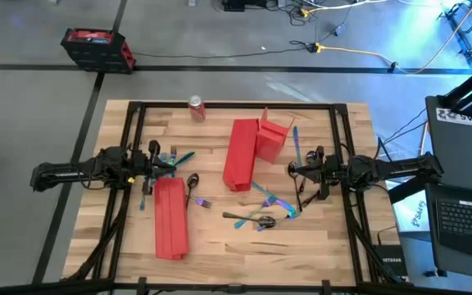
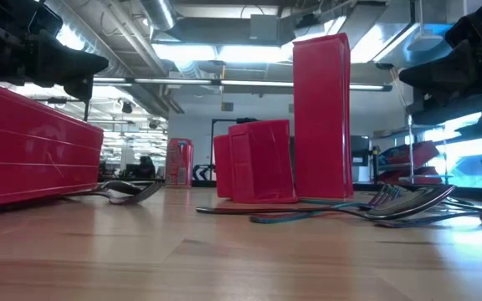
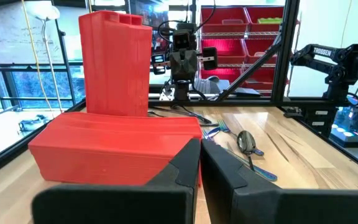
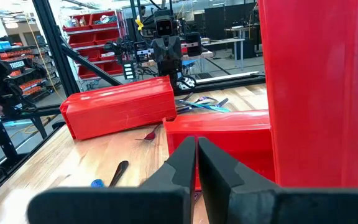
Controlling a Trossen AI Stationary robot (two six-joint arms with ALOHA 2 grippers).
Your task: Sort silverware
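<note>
Iridescent blue-teal silverware lies loose on the wooden table: a few pieces [image 1: 174,160] by my left gripper, a spoon [image 1: 193,182] and a fork [image 1: 203,201] near the middle, a cluster [image 1: 260,215] toward the near right, and several pieces [image 1: 297,143] at the right. In the low view the pieces [image 2: 392,205] lie flat. My left gripper [image 1: 156,164] hovers shut at the table's left, pointing level [image 3: 201,155]. My right gripper [image 1: 295,170] hovers shut at the right, also level [image 4: 196,146]. Neither holds anything.
A long red bin [image 1: 170,217] lies at the near left. Another long red bin [image 1: 238,154] lies mid-table, with a shorter red bin [image 1: 273,138] standing beside it. A red soda can [image 1: 196,107] stands at the far edge. A black frame [image 1: 138,115] rims the table.
</note>
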